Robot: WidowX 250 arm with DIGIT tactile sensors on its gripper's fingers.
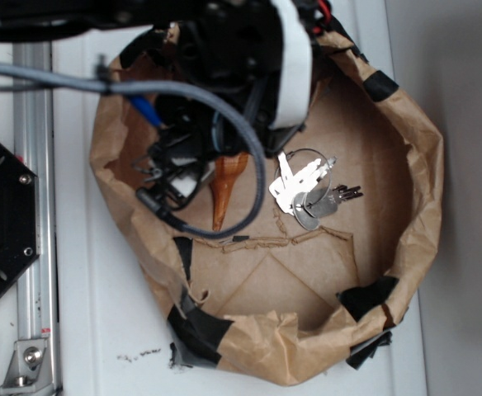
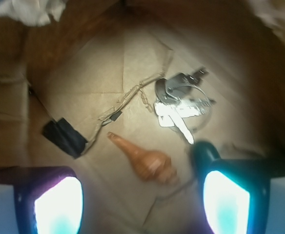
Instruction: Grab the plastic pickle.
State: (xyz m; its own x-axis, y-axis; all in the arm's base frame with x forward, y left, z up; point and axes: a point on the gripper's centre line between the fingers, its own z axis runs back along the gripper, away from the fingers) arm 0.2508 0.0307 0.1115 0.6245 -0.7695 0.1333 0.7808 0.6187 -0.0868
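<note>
A: Where's the plastic pickle (image 2: 203,152)?

B: Just right of the seashell (image 2: 147,163), below the keys (image 2: 179,105), under my right finger.

A: End effector (image 2: 141,202)?

B: Spread wide, holding nothing.

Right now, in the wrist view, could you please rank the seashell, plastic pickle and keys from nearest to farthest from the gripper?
1. The plastic pickle, beside the image-right finger of the gripper, and the seashell, just ahead between the fingers: too close to call.
2. The bunch of keys, farther ahead, slightly right.
</note>
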